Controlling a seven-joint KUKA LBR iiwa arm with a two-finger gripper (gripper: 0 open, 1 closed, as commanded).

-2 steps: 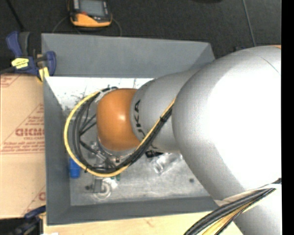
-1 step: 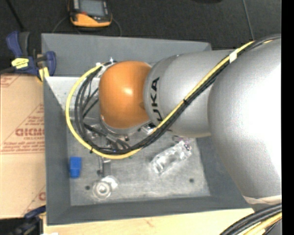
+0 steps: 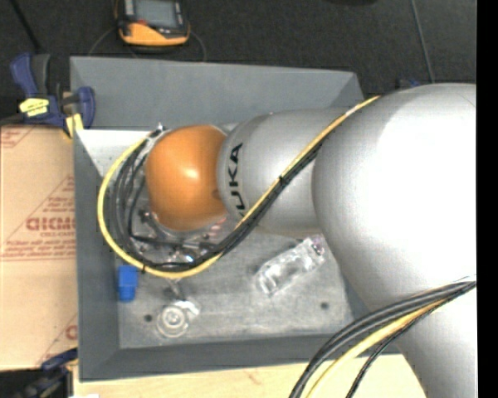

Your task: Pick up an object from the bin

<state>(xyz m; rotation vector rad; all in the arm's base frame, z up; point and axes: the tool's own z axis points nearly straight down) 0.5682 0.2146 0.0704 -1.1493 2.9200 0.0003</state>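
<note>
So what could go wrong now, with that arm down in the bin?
The small blue block lies close to the bin's left wall, so the arm's orange wrist cover or its yellow cable might bump or catch there. The two clear things, a crumpled plastic piece and a little round one, look slippery and may slide away.

I see a small blue block (image 3: pixel 126 283) upright by the bin's (image 3: pixel 95 322) left wall; a clear round cap (image 3: pixel 174 318) flat, near; a clear bottle (image 3: pixel 289 267) on its side, right.
</note>
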